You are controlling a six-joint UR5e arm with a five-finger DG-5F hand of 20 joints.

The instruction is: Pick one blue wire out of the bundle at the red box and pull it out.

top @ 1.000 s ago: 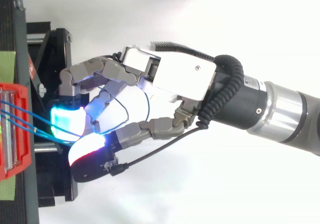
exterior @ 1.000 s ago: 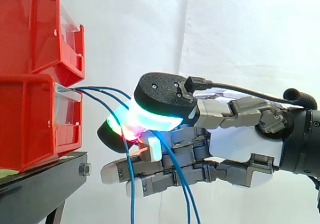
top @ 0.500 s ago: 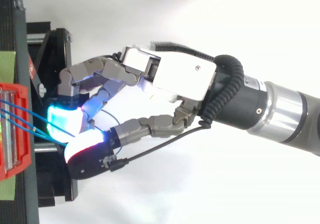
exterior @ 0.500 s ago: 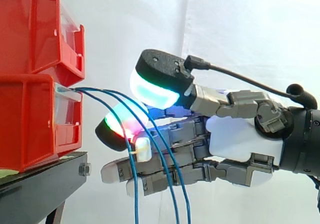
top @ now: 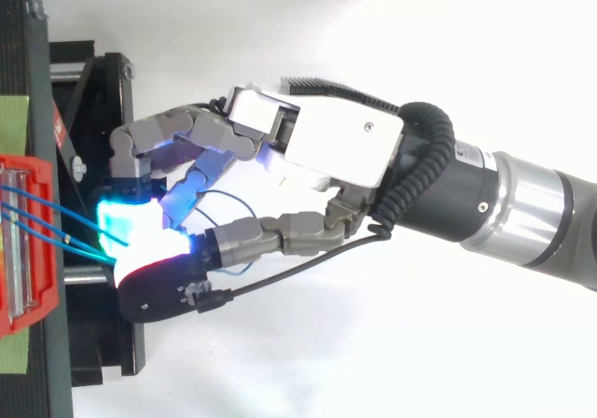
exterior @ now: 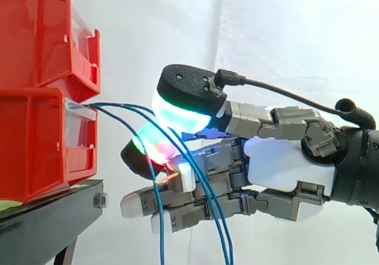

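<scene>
**A:** Fingers first.

**B:** Thumb pad (exterior: 180, 108) is down again on the fingertip pad (exterior: 148, 154) at its 7 o'clock. Half a second ago they stood apart, and a second ago they were clamped. So that's a release, then a re-grip. The blue wires (exterior: 118, 104) are pinched between them. The other fingers lie straight at 6 o'clock.

**A:** One strand or several?

**B:** Cannot tell. Two strands cross the pads toward 5 o'clock. A third hangs toward 6 o'clock, in front of the fingertip.

**A:** And the far ends?

**B:** Still in the lower red box (exterior: 35, 141), at 9 o'clock of the hand (exterior: 284, 164), on the black stand (exterior: 53, 209). Nothing is out.

**A:** Meaning?

**B:** A re-grasp to single out one strand, I judge. The palm sits where it was, so the pull toward 3 o'clock has not begun.
</scene>
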